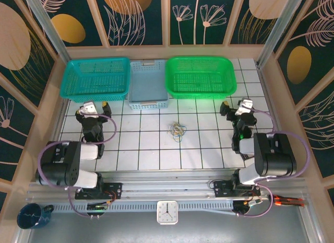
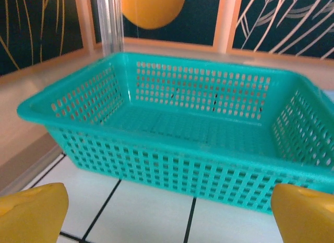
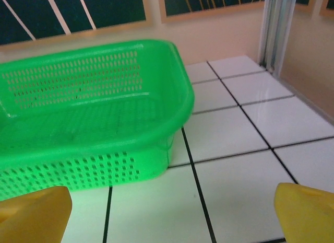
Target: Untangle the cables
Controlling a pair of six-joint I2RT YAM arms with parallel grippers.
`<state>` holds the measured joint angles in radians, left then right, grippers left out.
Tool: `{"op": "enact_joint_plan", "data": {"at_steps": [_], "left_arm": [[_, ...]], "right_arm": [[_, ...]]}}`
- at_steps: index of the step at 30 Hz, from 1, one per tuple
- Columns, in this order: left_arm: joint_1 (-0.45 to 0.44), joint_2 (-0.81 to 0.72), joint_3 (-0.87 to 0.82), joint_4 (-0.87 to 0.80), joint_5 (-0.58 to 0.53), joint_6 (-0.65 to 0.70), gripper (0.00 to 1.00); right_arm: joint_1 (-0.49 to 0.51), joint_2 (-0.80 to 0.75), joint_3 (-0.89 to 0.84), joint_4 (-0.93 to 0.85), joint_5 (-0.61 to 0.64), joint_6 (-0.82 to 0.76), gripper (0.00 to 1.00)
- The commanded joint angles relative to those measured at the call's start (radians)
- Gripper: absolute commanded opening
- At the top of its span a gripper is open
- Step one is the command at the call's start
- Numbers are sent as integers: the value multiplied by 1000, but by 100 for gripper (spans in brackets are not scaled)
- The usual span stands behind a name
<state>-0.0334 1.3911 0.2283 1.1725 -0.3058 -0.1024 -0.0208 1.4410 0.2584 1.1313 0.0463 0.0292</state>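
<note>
The cables [image 1: 177, 130] lie as one small tangle of yellowish, blue and whitish strands on the white tiles, mid-table, between the two arms. My left gripper [image 1: 93, 108] hovers at the left, in front of the teal basket, well apart from the tangle. Its yellow fingertips [image 2: 32, 211] stand wide apart with only tile between them, so it is open. My right gripper [image 1: 238, 108] is at the right, near the green basket's corner. Its yellow fingertips [image 3: 305, 211] are spread wide too, holding nothing.
Three containers line the back: a teal basket [image 1: 96, 78] [image 2: 172, 143], a grey-blue tray [image 1: 148, 86] and a green basket [image 1: 201, 76] [image 3: 88, 123]. Wooden walls and a metal post [image 3: 276, 29] border the table. A clock [image 1: 167, 212] and mug [image 1: 32, 216] sit below the front rail.
</note>
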Motion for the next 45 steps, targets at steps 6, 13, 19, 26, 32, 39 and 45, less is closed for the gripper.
{"op": "enact_joint_plan", "data": {"at_steps": [6,13,19,26,32,39,45], "left_arm": [[4,-193,128,-337,-8,-88,99],[4,-306,206,-543,110,-288,99],[3,-346,278,-693,280,-386,99],[-36,-356,315,-749,401,-503,99],[-182,-293,340,-740,398,-562,99],[-326,-105,395,-714,400,-615,99],[-437,50,465,-724,380,-633,99]], "right_arm": [[-10,-259,177,-522,174,237,99],[-40,-377,272,-754,61,473,99],[-28,-404,330,-848,-162,416,99],[81,-364,380,-961,-295,379,92],[250,-300,372,-1007,-333,367,79],[449,-246,317,-973,-275,433,66],[562,-205,300,-943,-251,493,58]]}}
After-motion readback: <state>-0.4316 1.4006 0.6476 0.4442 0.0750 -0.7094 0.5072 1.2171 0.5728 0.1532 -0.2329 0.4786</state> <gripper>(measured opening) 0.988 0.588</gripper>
